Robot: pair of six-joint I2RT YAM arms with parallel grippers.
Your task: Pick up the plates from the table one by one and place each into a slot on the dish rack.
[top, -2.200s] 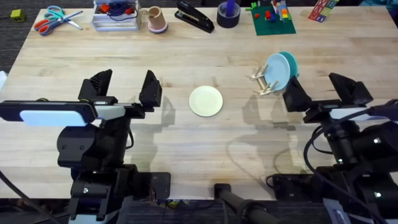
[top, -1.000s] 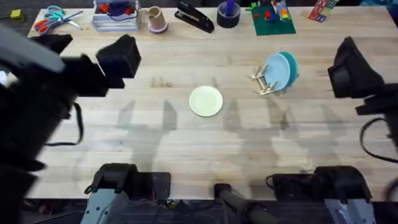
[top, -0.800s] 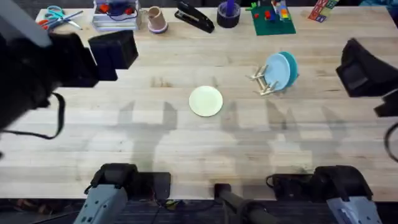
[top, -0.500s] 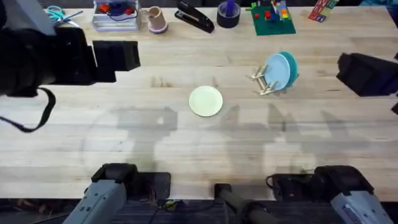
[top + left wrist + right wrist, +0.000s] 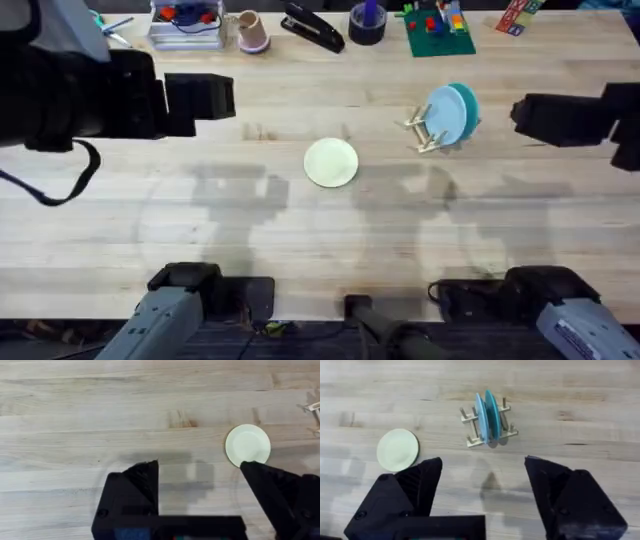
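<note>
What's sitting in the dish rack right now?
The dish rack holds two blue plates standing on edge side by side, as the right wrist view shows. The cream plate lies flat on the table, outside it. Any free slots behind the plates are hidden.

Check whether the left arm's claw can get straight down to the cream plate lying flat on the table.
Probably yes: the left claw is open, and the cream plate lies alone on bare table.
</note>
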